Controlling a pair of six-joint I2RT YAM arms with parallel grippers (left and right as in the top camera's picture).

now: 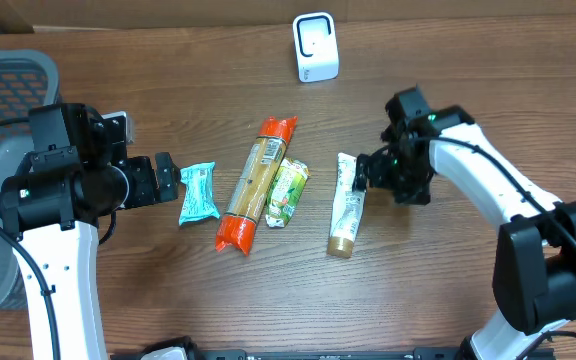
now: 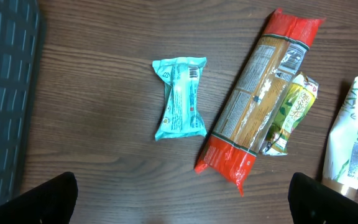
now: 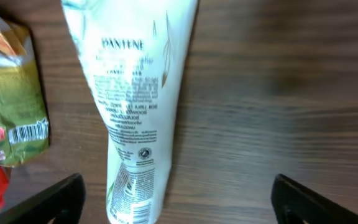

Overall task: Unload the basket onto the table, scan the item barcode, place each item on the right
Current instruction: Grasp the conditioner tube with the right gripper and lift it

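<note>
Tube (image 1: 345, 205) lay mid-tabletop, not yet carried to the far-edge scanner (image 1: 315, 47); right hand (image 1: 360, 172) and left hand (image 1: 171, 178) gaped wide, empty.

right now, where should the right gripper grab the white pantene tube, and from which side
Grip the tube across its mid-body, coming straight down from above. It lies flat on the table with its long sides free; the green packet sits apart, so the open right gripper can straddle it.

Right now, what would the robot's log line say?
left fingers: open, empty | right fingers: open, by white tube | white tube: lying on table | scan: not done
</note>
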